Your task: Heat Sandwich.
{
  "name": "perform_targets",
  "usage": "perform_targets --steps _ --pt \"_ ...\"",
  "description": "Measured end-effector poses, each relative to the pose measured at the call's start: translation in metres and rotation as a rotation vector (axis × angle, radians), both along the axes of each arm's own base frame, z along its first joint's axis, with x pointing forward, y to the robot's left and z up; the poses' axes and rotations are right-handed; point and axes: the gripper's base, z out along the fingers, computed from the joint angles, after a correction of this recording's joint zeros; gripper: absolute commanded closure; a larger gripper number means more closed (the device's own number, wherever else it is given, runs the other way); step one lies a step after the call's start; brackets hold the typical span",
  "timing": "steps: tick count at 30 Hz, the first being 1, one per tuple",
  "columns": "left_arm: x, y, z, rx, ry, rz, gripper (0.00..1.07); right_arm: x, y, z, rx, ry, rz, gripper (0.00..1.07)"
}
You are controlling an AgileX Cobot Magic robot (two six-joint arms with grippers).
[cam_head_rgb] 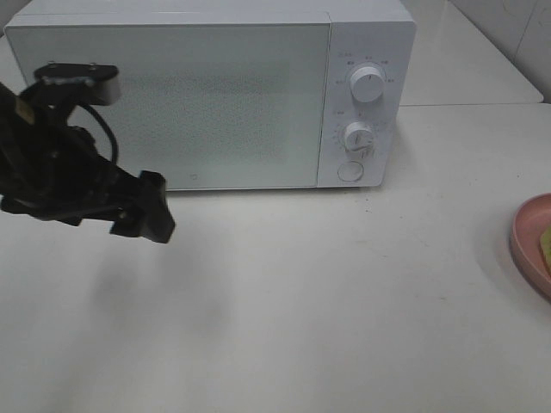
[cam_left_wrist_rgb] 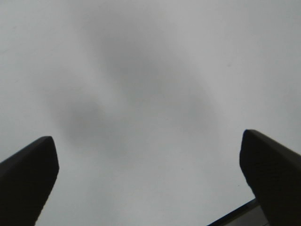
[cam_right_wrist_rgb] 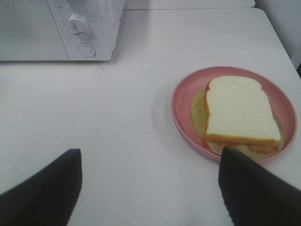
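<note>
Both grippers gape with nothing held, left gripper [cam_head_rgb: 142, 215] at eight o'clock from the shut microwave [cam_head_rgb: 207, 95], right gripper [cam_right_wrist_rgb: 150, 188] probably hovering near the plated sandwich [cam_right_wrist_rgb: 242, 113].

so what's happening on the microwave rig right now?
Nothing is held yet. The microwave door is shut. The sandwich sits on the pink plate, off to the right on the white table. The left gripper hovers open in front of the microwave; the right gripper is open, short of the plate.
</note>
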Motion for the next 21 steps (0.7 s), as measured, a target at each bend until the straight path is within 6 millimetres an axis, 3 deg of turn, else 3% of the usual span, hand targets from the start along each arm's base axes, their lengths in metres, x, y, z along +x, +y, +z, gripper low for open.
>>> perform_targets --steps 4,5,8,11,13,15,21 --pt "0.003 0.023 0.007 0.009 0.031 0.072 0.03 0.000 0.000 0.000 0.000 0.000 0.000 0.31" --pt "0.005 0.040 0.011 0.017 0.049 0.115 0.03 0.000 0.000 0.000 0.000 0.000 0.000 0.31" --pt "0.004 0.054 0.017 0.020 0.060 0.157 0.03 0.000 0.000 0.000 0.000 0.000 0.000 0.31" --pt "-0.001 0.083 0.028 0.047 0.077 0.228 0.03 0.000 0.000 0.000 0.000 0.000 0.000 0.31" --pt "-0.003 0.088 0.031 0.055 0.081 0.241 0.03 0.000 0.000 0.000 0.000 0.000 0.000 0.31" --pt "-0.012 0.106 0.040 0.102 0.088 0.272 0.03 0.000 0.000 0.000 0.000 0.000 0.000 0.31" --pt "-0.036 0.131 0.058 0.198 0.119 0.311 0.03 0.000 0.000 0.000 0.000 0.000 0.000 0.31"
